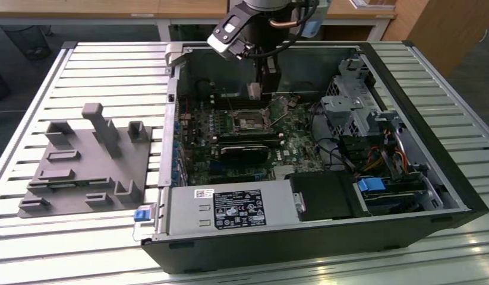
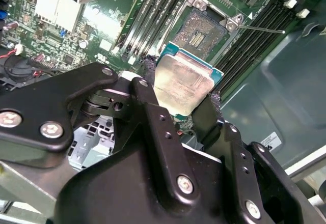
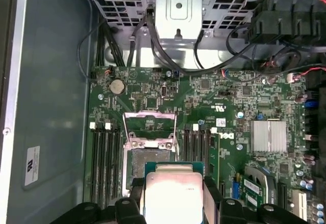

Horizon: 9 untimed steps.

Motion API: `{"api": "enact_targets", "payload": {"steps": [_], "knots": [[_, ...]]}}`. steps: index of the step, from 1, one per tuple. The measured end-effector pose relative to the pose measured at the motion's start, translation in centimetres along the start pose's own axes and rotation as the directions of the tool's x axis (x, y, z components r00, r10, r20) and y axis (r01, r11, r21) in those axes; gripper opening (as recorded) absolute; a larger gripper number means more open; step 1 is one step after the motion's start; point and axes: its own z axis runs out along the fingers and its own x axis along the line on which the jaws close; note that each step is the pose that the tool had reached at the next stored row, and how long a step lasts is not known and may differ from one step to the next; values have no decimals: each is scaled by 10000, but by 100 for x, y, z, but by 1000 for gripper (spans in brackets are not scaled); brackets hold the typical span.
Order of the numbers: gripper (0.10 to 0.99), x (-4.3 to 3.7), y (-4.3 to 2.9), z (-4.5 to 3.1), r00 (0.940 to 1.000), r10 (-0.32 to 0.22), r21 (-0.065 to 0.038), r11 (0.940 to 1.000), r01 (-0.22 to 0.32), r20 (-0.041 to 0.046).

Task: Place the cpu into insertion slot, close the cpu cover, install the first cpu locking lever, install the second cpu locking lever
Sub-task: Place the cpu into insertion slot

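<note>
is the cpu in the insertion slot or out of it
Out. The cpu sits clamped between the jaws, clear of the board, and the insertion slot lies bare, its contacts showing.

Robotics lab, slatted metal bench [image 1: 109, 65] (opened computer case [image 1: 308, 246])

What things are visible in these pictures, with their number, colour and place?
Slatted metal table: one, silver, under everything.
Open-sided computer case: one, black, on the table.
Moulded plastic holder: one, grey, on the table, exterior view's left of the case.
Circuit board: one, green, inside the case.
Square insertion slot: one, black, on the board, empty.
Thin metal cpu cover: one, grey, open beside the slot.
Flat square cpu: one, silver-grey, above the board near the slot.
Tool: one, black, shut on the cpu.
</note>
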Motion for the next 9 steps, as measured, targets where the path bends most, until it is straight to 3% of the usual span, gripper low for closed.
{"api": "enact_targets", "payload": {"steps": [9], "knots": [[541, 3, -10, 91, 10000, -26, 0, 10000, 26, 27]]}}
